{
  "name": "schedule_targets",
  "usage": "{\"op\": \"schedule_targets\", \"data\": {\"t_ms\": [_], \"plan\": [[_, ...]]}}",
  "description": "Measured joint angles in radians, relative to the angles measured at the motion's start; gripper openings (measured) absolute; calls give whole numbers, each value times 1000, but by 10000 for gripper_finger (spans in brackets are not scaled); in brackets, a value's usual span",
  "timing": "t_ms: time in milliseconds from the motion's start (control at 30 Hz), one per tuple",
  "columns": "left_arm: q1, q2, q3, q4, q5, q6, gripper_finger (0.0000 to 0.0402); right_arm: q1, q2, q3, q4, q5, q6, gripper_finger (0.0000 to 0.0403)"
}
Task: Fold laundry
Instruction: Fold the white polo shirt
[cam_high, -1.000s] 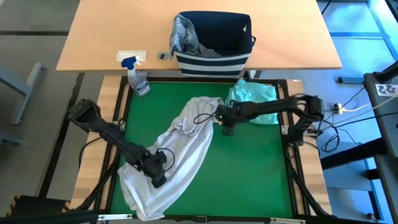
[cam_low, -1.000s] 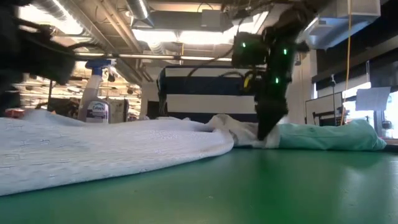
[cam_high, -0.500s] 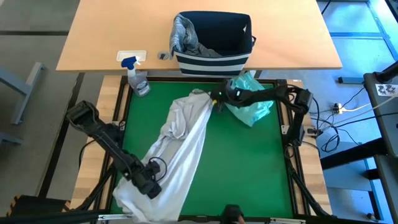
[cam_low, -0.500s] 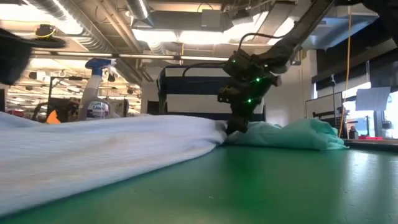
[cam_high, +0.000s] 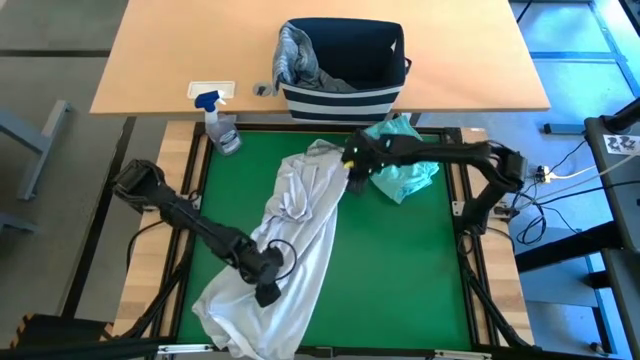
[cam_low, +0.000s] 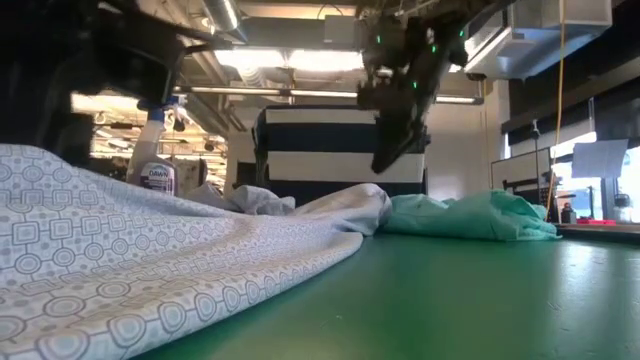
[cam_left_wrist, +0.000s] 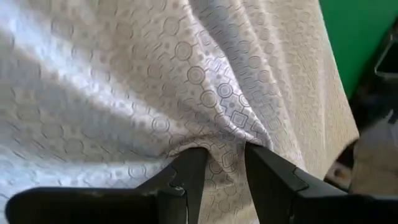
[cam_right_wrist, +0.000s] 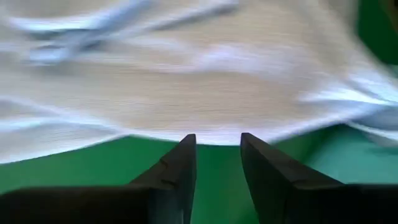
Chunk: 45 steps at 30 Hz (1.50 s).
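Patterned garment: the pale grey-white garment, printed with small circles and squares, lies in a long rumpled diagonal on the green tabletop, from the far middle toward the near left corner; not flat, nothing folded yet.
Mint-teal garment: bunched at the far right of the mat, touching the far end of the patterned one.
My left gripper: down on the near part of the patterned cloth, jaws part-way apart with a pinched ridge of fabric between them, so I judge it gripping the garment.
My right gripper: above the far end of the cloth; jaws stand apart with only green mat showing between them, holding nothing.
Risk, one-sided pull: if my left hauls alone, the cloth could rope up rather than spread.
Risk, snag: my right, reaching for an edge, could catch the mint-teal garment too.
Risk, slip: my left's pinch is thin and could pull free.
Beyond: striped basket with another garment, and a spray bottle, near the mat's far edge.
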Motion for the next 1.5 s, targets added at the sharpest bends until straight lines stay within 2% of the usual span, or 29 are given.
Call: {"op": "schedule_targets", "data": {"t_ms": [167,400,467,600,767,900,967,1133,1233,1300,1367,1500], "plan": [[56,0,94,-210,56,178,108,177,7,-10,155,-3,75,127],[48,-2,151,-437,-10,321,108,332,167,-65,541,129,267,127],[29,-2,150,-470,-31,324,108,347,226,-65,601,150,279,127],[-8,-2,147,-492,-35,323,108,337,327,-65,592,181,266,127],[-52,-2,147,-523,-27,295,108,243,339,-59,536,195,116,127],[-68,-2,147,-553,-29,290,108,111,310,-61,463,190,22,127],[-69,-2,149,-577,-29,289,108,44,290,-62,415,154,16,127],[-69,-15,168,-596,-59,299,108,-40,198,-68,305,-24,73,127],[-69,-47,184,-596,-108,320,108,-14,108,-66,293,-127,126,127],[-69,-88,194,-596,-142,330,108,31,48,-66,290,-157,155,127],[-69,-135,201,-593,-179,332,108,100,-12,-66,284,-157,173,127],[-74,-216,201,-597,-252,320,108,255,-94,-64,292,-69,233,127]]}}
